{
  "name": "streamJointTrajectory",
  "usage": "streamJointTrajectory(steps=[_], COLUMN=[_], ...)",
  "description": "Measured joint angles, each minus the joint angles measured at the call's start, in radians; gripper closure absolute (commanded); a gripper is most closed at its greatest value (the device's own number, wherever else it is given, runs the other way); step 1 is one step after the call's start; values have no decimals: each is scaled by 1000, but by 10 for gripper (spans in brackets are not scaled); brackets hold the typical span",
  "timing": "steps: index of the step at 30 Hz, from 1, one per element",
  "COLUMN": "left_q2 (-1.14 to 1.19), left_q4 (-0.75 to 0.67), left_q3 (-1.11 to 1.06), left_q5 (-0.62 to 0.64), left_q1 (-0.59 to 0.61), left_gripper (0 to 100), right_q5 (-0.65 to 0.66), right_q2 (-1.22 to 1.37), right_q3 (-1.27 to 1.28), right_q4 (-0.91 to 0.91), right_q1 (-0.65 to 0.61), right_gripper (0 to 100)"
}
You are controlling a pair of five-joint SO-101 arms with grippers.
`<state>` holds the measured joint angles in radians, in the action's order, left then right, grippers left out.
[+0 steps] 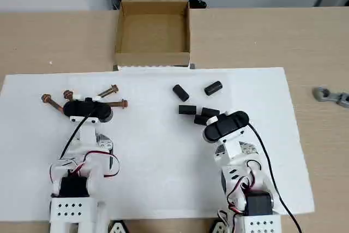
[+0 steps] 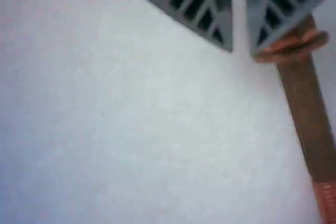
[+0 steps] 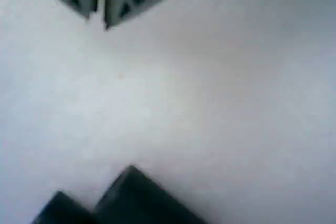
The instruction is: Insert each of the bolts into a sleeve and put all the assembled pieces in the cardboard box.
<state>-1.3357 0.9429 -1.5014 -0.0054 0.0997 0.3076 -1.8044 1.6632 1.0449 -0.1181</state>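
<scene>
Progress: nothing assembled and nothing boxed; judging by the layout, every insertion and every transfer is still to do. Left part of the white sheet [image 1: 152, 178]: four bolts [image 1: 115, 103], copper-coloured, lying flat and fanned about the left gripper [image 2: 240, 51], heads outward and shafts running in toward it. The rightmost lies about level across the sheet; the others slant. Left gripper: clenched to a thin slit, grasping nothing, low over the sheet. One bolt [image 2: 307, 124] lies just beside its tip, head nearest the fingers. Far edge, middle: cardboard box [image 1: 152, 58], open-topped, nothing in it. Right of middle: black sleeves [image 1: 180, 92], loose, on their sides, long axes at mixed angles, none holding a bolt. Right gripper [image 3: 102, 22]: likewise closed on nothing, just short of the nearest sleeves. Far right, on the bare table [image 1: 316, 42]: a wrench [image 1: 327, 95].
</scene>
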Motion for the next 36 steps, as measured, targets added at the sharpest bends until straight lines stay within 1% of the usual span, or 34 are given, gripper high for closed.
streamJointTrajectory(steps=[4,12,17,22,26,28,32,36], left_q2=[0,0,0,2,2,2,2,14], left_q4=[0,-71,-72,11,81,91,103,121], left_q3=[0,0,0,75,155,187,241,285], left_q5=[0,0,0,0,0,-2,-83,-100], left_q1=[0,0,0,0,5,32,97,186], left_gripper=[995,995,995,995,995,995,995,995], right_q5=[0,0,-5,-101,-132,-132,-133,-133], right_q2=[0,0,0,0,2,2,2,2], right_q3=[0,0,0,-2,-51,-71,-80,-117], right_q4=[0,0,0,0,35,68,86,86], right_q1=[0,0,0,0,0,-2,-2,0], right_gripper=[991,995,995,995,995,995,995,995])
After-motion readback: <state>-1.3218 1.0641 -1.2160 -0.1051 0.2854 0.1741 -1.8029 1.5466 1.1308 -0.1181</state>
